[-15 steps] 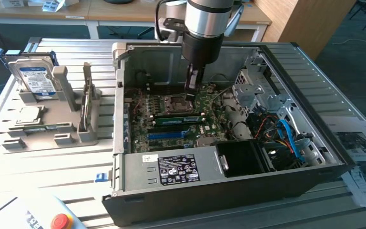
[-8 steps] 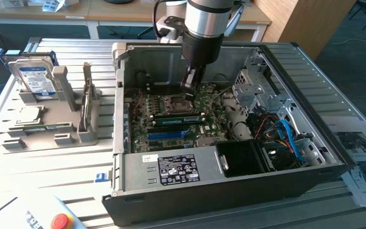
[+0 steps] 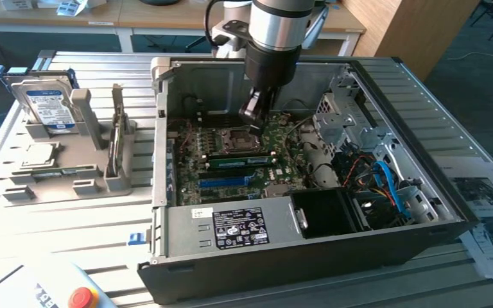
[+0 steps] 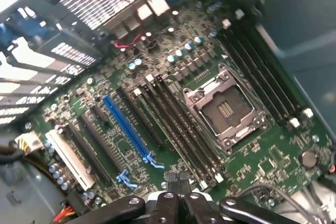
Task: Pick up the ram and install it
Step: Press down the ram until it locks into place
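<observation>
The ram [image 3: 238, 160] is a thin green stick standing in a slot on the motherboard [image 3: 281, 170], just in front of the empty processor socket [image 3: 233, 136] in the exterior view. How deep it sits I cannot tell. My gripper [image 3: 253, 115] hangs inside the open computer case [image 3: 315, 256], above the board in front of the socket, shut with nothing between its fingers. In the wrist view the shut gripper [image 4: 178, 182] hovers over the ends of the long dark memory slots [image 4: 181, 129], between the socket [image 4: 226, 111] and the blue slot [image 4: 126, 127].
A grey fixture [image 3: 101, 173] at the exterior view's left holds a hard drive [image 3: 48, 106] and a silver processor chip [image 3: 39, 154]. The power supply [image 3: 229, 228], drive cage [image 3: 349, 122] and blue cables [image 3: 388, 179] crowd the case. A red button [image 3: 81, 296] sits at the front.
</observation>
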Controlling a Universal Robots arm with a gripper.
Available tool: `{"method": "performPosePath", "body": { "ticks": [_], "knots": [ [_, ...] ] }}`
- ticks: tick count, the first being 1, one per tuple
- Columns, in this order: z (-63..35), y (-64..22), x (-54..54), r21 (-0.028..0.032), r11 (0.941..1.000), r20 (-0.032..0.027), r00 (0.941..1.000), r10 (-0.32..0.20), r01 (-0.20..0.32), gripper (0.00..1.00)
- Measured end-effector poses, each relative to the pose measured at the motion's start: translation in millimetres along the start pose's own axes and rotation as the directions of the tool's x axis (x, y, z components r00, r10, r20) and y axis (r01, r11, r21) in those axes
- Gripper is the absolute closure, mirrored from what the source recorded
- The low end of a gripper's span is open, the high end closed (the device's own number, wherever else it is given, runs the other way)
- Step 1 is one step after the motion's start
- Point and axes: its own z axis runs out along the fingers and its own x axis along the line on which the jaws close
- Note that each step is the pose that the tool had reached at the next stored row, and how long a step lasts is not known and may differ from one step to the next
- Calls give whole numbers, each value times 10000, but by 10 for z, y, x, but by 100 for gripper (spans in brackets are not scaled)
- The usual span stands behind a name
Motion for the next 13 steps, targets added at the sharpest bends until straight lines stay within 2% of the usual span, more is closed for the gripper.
{"method": "performPosePath", "body": {
  "ticks": [3, 6, 10, 13],
  "knots": [
    [0, 0, 0, 10, 9988, 10, 9988, 495, -495, 90],
    [0, 0, 0, 13, 9948, 13, 9948, 1021, -1021, 90],
    [0, 0, 0, 20, 9856, 15, 9856, 1689, -1689, 90],
    [0, 0, 0, 23, 9758, 17, 9758, 2185, -2185, 90]
  ]
}}
